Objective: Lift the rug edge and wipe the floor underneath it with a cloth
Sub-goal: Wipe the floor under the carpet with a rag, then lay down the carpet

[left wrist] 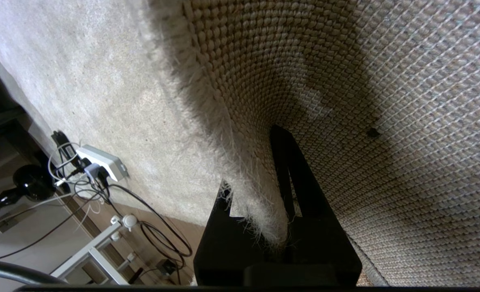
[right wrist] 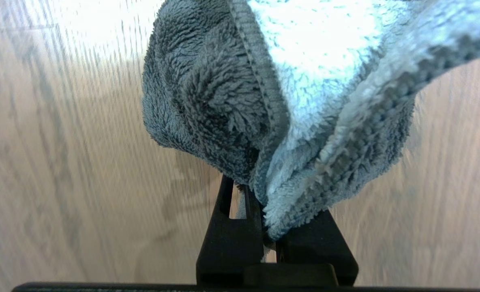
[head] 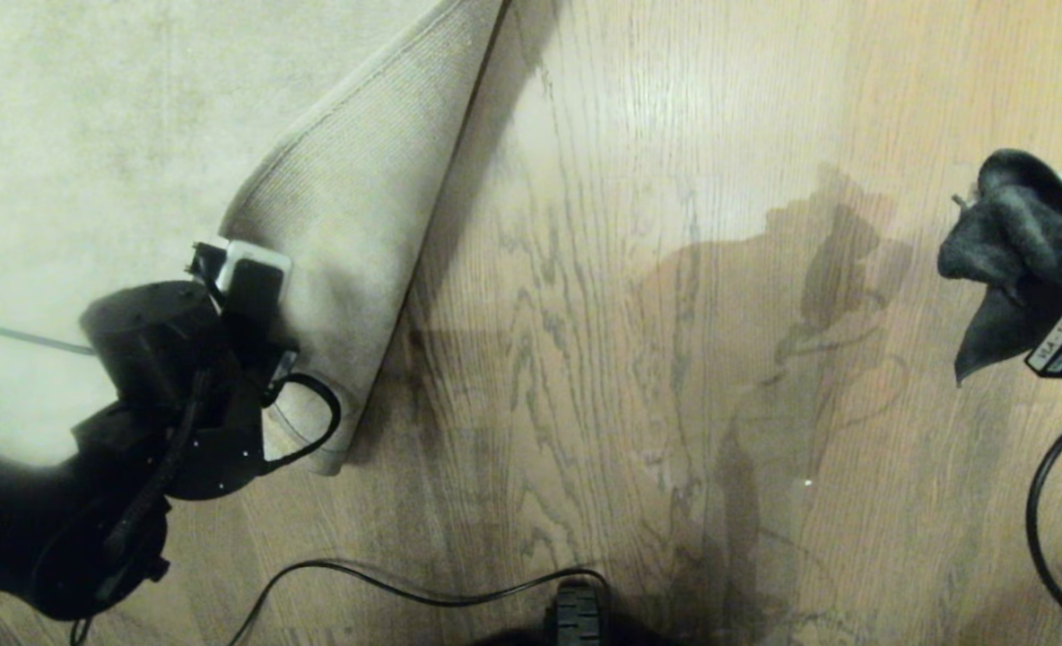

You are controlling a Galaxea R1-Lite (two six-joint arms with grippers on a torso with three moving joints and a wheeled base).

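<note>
At left of the head view, left gripper [head: 257, 296] clamped on the rug edge [head: 343, 215], folded back, backing up, floor [head: 585, 314] bared. At right edge, right gripper [head: 1047, 309] pinching the cloth [head: 1015, 233] clear of the floor; wiping seemingly left to do.

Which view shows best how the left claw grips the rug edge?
The left wrist view: the left claw pinches the rug edge, pile on one side, woven backing on the other. The head view shows the folded-back rug edge from above, the grip itself hidden. The right wrist view shows none of it.
</note>
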